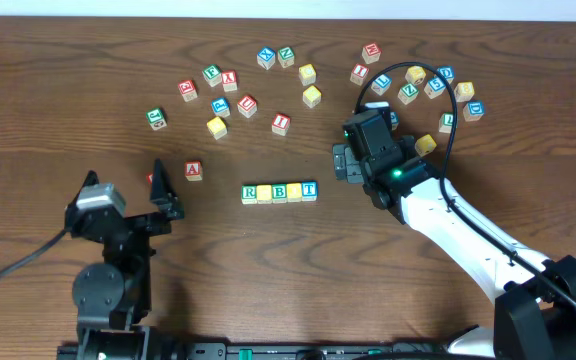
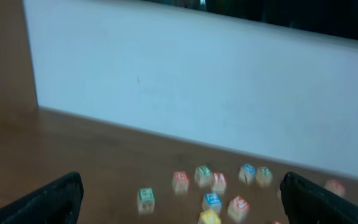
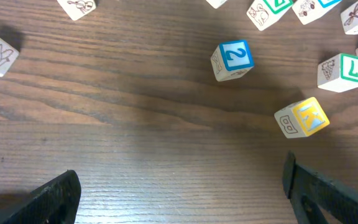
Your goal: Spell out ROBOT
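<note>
The row (image 1: pixel 280 192) lies mid-desk, five cubes side by side and touching: R (image 1: pixel 250 193), a plain yellow face (image 1: pixel 265 193), B (image 1: pixel 280 192), another plain yellow face (image 1: pixel 295 191), and T (image 1: pixel 310 189). I judge them light, stiff wooden blocks with flat, slightly smooth faces. They should be easy to pinch and hard to damage, though a skewed squeeze could twist one.

In the row, each inner cube's flanks are shut in by its neighbours. So I would take any of them by the near and far faces, low and square, to avoid nudging the rest. The two yellow faces stand where the O's belong, but no O reads from above.

The writing I can read: R and B in green, T in blue. To the left of the row sits a red A (image 1: pixel 194 170). My right wrist view shows a blue 2 (image 3: pixel 232 60), a green L (image 3: pixel 344 70) and a yellow K (image 3: pixel 303 117). Some of the other loose cubes farther up the desk (image 1: pixel 48 120) are too small to read.

My left jaws are spread wide and hold nothing. My right jaws are also released, over bare wood to the right of the row.
</note>
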`<action>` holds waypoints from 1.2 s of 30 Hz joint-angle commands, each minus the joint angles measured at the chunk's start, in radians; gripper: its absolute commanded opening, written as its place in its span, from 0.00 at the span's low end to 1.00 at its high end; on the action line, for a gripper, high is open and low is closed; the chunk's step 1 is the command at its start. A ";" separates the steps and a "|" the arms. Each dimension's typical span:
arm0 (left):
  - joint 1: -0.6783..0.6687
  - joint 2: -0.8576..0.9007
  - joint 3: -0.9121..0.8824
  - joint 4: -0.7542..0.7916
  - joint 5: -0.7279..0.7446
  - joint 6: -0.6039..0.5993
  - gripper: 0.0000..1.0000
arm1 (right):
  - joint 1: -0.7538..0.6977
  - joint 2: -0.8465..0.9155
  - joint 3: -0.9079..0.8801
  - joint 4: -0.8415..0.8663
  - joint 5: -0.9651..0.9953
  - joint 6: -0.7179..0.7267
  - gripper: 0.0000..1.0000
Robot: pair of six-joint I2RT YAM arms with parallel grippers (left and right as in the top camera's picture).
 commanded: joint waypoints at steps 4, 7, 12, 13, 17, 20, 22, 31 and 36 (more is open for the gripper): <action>0.046 -0.099 -0.113 0.141 0.023 0.018 1.00 | -0.006 -0.019 0.017 -0.001 0.015 0.003 0.99; 0.046 -0.155 -0.161 0.172 0.023 0.018 1.00 | -0.006 -0.019 0.017 -0.002 0.015 0.003 0.99; 0.046 -0.241 -0.258 0.262 0.023 0.018 1.00 | -0.005 -0.019 0.017 -0.001 0.015 0.003 0.99; 0.046 -0.254 -0.277 0.284 0.023 0.017 1.00 | -0.006 -0.019 0.017 -0.001 0.015 0.003 0.99; 0.046 -0.314 -0.330 0.323 0.023 0.018 1.00 | -0.006 -0.019 0.017 -0.002 0.015 0.003 0.99; 0.046 -0.362 -0.357 0.326 0.023 0.021 1.00 | -0.006 -0.019 0.017 -0.001 0.015 0.003 0.99; 0.051 -0.360 -0.363 0.339 0.023 0.021 1.00 | -0.005 -0.019 0.017 -0.001 0.015 0.003 0.99; 0.064 -0.360 -0.363 0.325 0.023 0.021 1.00 | -0.005 -0.019 0.017 -0.001 0.015 0.003 0.99; 0.064 -0.360 -0.363 0.127 0.024 0.004 1.00 | -0.006 -0.019 0.017 -0.002 0.015 0.003 0.99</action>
